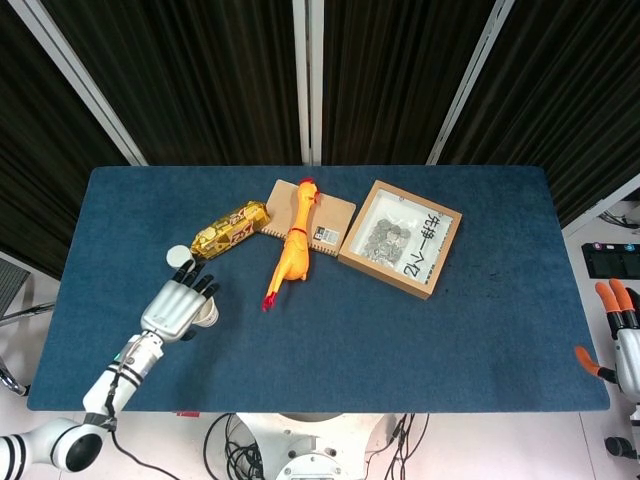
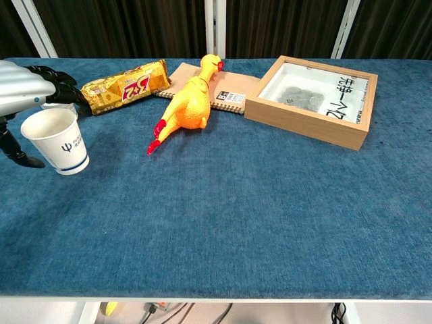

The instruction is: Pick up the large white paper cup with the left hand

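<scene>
While it hovers over the large white paper cup [image 2: 55,140], left hand [image 1: 178,303] palm-down, fingers [image 2: 62,88] spread, holding nothing.

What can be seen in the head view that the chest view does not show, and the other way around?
Only the head view shows the right robot hand beyond the table's right edge and the left forearm. Only the chest view shows the large white paper cup from the side, with its blue logo, and the thumb apart from its wall. Both show the left robot hand over that cup, the snack bar, rubber chicken, notebook and wooden box.
</scene>
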Controlling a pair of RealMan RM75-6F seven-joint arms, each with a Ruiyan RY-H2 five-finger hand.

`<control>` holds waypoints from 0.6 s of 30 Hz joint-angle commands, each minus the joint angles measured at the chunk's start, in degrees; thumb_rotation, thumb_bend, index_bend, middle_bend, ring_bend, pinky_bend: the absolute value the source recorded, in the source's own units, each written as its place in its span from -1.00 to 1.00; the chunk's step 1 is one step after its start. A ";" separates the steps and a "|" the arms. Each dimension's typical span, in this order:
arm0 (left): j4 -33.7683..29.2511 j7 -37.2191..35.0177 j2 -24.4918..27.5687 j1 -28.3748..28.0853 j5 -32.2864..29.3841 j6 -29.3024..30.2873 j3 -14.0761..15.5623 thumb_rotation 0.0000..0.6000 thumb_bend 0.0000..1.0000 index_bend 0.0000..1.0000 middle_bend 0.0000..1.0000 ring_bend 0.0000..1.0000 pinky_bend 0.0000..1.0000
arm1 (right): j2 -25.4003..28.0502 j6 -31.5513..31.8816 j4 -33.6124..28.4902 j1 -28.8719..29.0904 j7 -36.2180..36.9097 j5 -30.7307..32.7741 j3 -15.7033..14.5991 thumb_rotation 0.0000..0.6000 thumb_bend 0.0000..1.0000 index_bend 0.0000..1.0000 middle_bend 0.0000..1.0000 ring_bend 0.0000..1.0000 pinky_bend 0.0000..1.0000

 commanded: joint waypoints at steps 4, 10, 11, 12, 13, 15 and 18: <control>1.36 0.45 -0.74 -0.67 0.35 0.95 0.45 1.00 -0.70 -0.33 -0.47 -1.00 -0.88 | 0.07 -0.39 0.01 0.07 -0.24 0.62 0.17 1.00 -0.65 -1.00 -1.00 -1.00 -1.00; 1.92 0.63 -1.10 -1.04 0.56 1.94 0.99 1.00 -0.67 -0.22 -0.30 -0.98 -0.87 | 0.13 -1.21 -0.04 0.16 -0.51 1.31 0.12 1.00 -0.65 -1.00 -1.00 -1.00 -1.00; 1.92 0.54 -1.09 -1.05 0.65 2.09 1.08 1.00 -0.67 -0.20 -0.29 -0.96 -0.87 | 0.13 -1.27 -0.04 0.17 -0.52 1.36 0.12 1.00 -0.65 -1.00 -1.00 -1.00 -1.00; 1.90 0.35 -1.09 -1.05 0.76 2.23 1.15 1.00 -0.66 -0.19 -0.28 -0.96 -0.88 | 0.13 -1.28 -0.04 0.17 -0.52 1.40 0.14 1.00 -0.65 -1.00 -1.00 -1.00 -1.00; 1.78 -0.22 -1.07 -1.01 1.04 2.52 1.18 1.00 -0.66 -0.18 -0.27 -0.95 -0.87 | 0.11 -1.25 -0.04 0.15 -0.48 1.42 0.16 1.00 -0.65 -1.00 -1.00 -1.00 -1.00; 1.59 -2.45 -1.18 -0.75 2.08 3.40 0.96 1.00 -0.66 -0.18 -0.26 -0.93 -0.87 | 0.13 -1.19 -0.06 0.12 -0.43 1.44 0.20 1.00 -0.65 -1.00 -1.00 -1.00 -1.00; 2.53 -11.35 -2.11 0.58 6.29 6.56 0.42 1.00 -0.65 -0.17 -0.25 -0.91 -0.89 | 0.20 -1.14 -0.06 0.09 -0.33 1.44 0.23 1.00 -0.65 -1.00 -1.00 -1.00 -1.00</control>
